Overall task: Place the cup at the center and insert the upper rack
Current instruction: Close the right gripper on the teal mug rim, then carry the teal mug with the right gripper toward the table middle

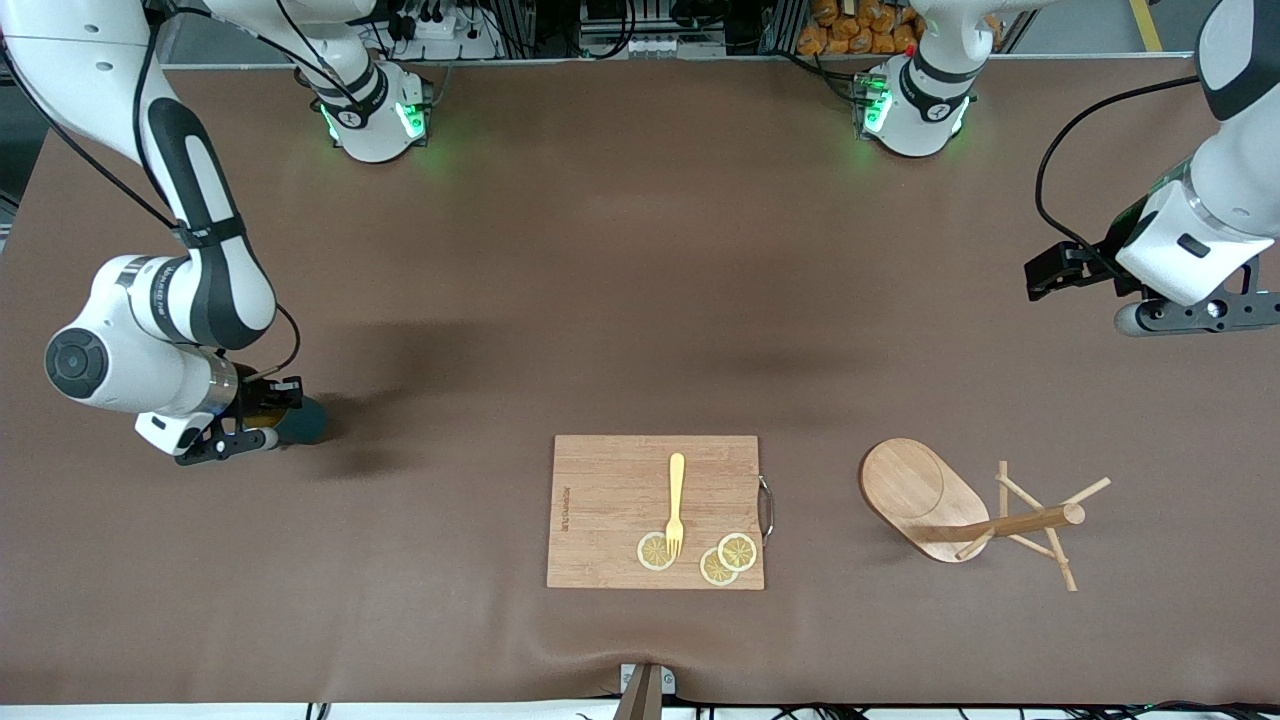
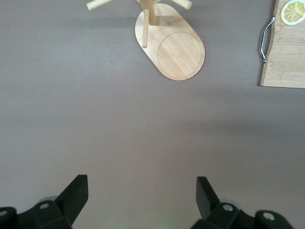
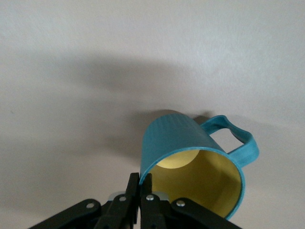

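My right gripper [image 1: 262, 418] is shut on the rim of the dark teal cup [image 1: 305, 420] near the right arm's end of the table. In the right wrist view the fingers [image 3: 135, 183] pinch the cup's wall [image 3: 171, 138], with its yellow inside and loop handle showing. The upper rack [image 1: 985, 515], a light wooden mug tree, stands upright toward the left arm's end, and shows in the left wrist view [image 2: 174, 45]. My left gripper [image 1: 1195, 315] is open and empty, up over the table, apart from the rack. The center [image 1: 640, 330] is bare brown covering.
A rectangular wooden cutting board [image 1: 600, 470] with a metal handle lies near the front camera, bearing a yellow fork [image 1: 676, 500] and three lemon slices [image 1: 737, 551]. Its edge shows in the left wrist view [image 2: 286, 57].
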Tool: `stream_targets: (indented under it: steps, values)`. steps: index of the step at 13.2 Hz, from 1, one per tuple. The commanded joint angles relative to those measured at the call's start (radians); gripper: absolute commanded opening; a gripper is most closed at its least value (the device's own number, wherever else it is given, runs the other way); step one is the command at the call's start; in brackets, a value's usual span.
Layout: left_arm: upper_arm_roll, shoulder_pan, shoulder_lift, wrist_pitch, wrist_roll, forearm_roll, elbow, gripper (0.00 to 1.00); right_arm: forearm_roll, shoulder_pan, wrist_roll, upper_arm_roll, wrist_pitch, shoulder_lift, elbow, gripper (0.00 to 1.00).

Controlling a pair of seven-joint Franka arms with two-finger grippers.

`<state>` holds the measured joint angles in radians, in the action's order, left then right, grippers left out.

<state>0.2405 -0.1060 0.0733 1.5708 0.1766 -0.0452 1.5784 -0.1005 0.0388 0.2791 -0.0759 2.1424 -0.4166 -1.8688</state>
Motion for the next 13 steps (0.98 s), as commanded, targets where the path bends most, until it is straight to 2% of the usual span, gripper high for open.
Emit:
stream_targets:
  steps: [1, 8, 13]
  values:
    - [0.008, -0.001, 0.002, -0.011, 0.017, -0.004, -0.008, 1.00, -0.011, 0.082, -0.130, -0.002, -0.035, 0.065, -0.003, 0.00]
    - [0.008, -0.001, 0.002, -0.011, 0.021, -0.004, -0.008, 1.00, -0.013, 0.435, -0.711, 0.002, -0.064, 0.088, 0.008, 0.00]
    - [0.008, -0.001, 0.002, -0.011, 0.021, -0.004, -0.008, 1.00, -0.015, 0.562, -1.146, 0.149, -0.053, 0.073, 0.042, 0.00]
